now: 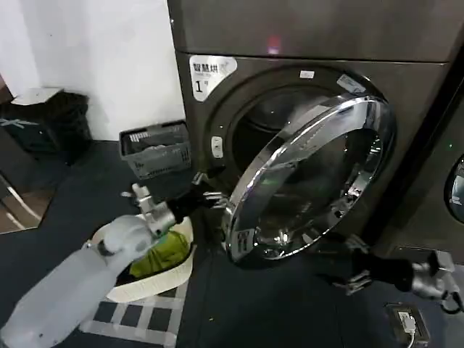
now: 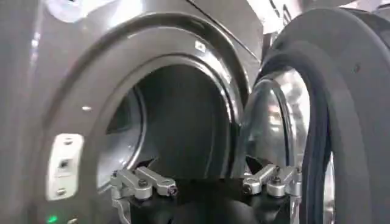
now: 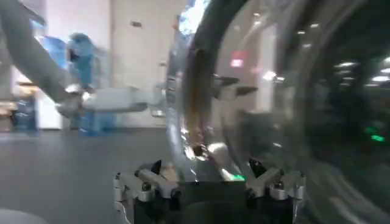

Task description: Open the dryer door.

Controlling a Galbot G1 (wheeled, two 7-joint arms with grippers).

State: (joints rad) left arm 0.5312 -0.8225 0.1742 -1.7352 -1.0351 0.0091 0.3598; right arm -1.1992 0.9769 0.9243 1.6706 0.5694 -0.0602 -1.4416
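The dryer door [image 1: 312, 181], a wide chrome ring around dark glass, stands swung partly out from the dryer's round opening [image 1: 272, 116]. My left gripper [image 1: 206, 196] is open at the door's free edge, between the door and the dryer front. In the left wrist view this gripper [image 2: 207, 173] faces the dark drum [image 2: 177, 115], with the door's dark grey back [image 2: 353, 91] beside it. My right gripper [image 1: 349, 264] is open low under the door's bottom rim. From the right wrist, that gripper [image 3: 205, 167] has the chrome ring [image 3: 189, 91] just ahead, nothing between the fingers.
A grey laundry basket [image 1: 156, 148] stands by the wall left of the dryer. A white basket with green cloth [image 1: 163, 254] sits on the floor under my left arm. A neighbouring machine [image 1: 453, 188] is at the right, and a small device [image 1: 406, 319] lies on the floor.
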